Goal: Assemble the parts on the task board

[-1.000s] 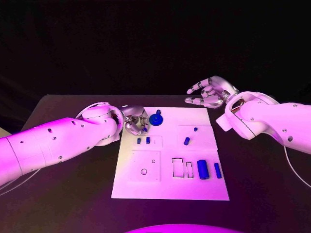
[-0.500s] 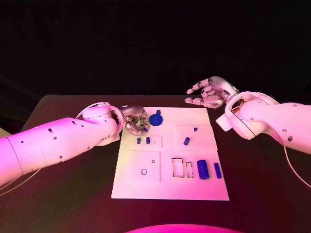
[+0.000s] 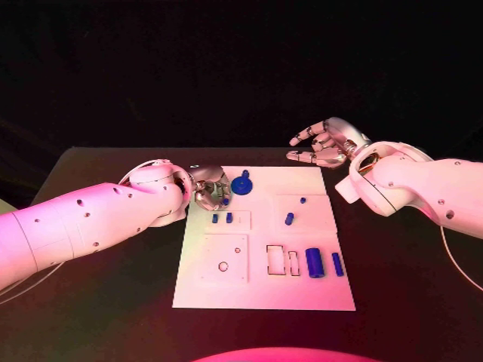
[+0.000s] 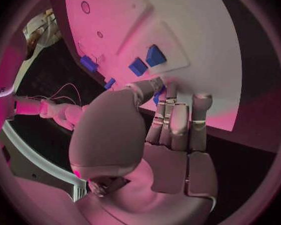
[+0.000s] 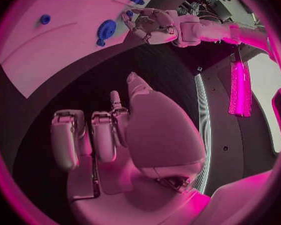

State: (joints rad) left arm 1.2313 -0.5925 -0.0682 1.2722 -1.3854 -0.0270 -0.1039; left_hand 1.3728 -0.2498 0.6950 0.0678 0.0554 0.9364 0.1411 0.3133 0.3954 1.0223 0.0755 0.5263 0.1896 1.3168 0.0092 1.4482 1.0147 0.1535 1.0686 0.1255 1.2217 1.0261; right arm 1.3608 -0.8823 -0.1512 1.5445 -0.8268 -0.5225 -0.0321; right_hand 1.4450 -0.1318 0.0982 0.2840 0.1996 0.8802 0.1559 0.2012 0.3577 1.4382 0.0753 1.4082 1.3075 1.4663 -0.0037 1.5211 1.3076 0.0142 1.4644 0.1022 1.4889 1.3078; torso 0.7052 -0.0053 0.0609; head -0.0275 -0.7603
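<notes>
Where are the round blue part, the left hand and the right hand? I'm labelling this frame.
round blue part [image 3: 241,185], head view, middle of its disc.
left hand [image 3: 210,187], head view, middle of the hand.
right hand [image 3: 327,142], head view, middle of the hand.

The left hand [image 3: 209,187] covered the board's [image 3: 266,294] far left corner in the head view, and whether its fingers [image 4: 178,116] touched the round blue part [image 3: 241,185] beside them could not be told. In the left wrist view, the fingertips hid most of a blue part [image 4: 158,94] at the board's edge. The two blue pegs [image 3: 222,218] were too small to tell if they stood in holes or lay loose.
</notes>
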